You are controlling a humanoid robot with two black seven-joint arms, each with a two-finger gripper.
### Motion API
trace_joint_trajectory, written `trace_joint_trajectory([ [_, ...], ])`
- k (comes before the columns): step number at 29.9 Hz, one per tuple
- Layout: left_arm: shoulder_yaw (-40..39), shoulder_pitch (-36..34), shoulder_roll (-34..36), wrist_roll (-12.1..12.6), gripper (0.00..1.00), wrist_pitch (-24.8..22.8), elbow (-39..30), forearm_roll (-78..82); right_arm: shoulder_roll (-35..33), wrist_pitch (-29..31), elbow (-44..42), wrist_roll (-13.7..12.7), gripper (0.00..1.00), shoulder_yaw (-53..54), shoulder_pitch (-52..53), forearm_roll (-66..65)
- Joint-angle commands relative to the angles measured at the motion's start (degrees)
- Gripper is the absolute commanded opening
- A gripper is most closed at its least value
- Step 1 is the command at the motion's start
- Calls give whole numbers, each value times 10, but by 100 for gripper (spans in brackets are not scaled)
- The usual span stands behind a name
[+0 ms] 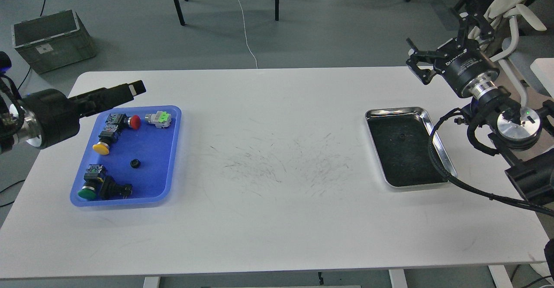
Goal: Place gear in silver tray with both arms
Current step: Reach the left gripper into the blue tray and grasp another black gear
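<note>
two end effectors above table, left end effector [135, 88] grip unclear edge-on, right end effector [415, 60] fingers apart, silver tray [391, 113] corner cable-hidden

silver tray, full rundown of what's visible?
The silver tray is a shiny rectangular metal tray with rounded corners and a raised, polished rim; its bottom looks dark and reflective. It lies flat on the right side of the white table, long axis running away from the camera and slightly angled. A small dark spot sits near the middle of its far half; whether that is an object or a reflection is unclear. A black cable from the right arm crosses its right rim and near corner.
</note>
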Motion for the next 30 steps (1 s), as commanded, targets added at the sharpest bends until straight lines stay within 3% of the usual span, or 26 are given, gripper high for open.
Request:
trace_joint_trajectory([
  [1, 33, 0, -21, 5, 98, 2, 37, 107, 15, 0, 2, 0, 97, -4, -27, -3],
  [11, 101, 0, -150, 3, 97, 34, 161, 312, 24, -1, 4, 1, 97, -14, -37, -3],
  [25, 121, 1, -233, -3, 94, 38, 280, 320, 20, 7, 6, 2, 98, -18, -49, -9],
  [30, 121, 0, -245, -17, 89, 38, 308, 318, 19, 12, 6, 2, 98, -18, -50, -10],
])
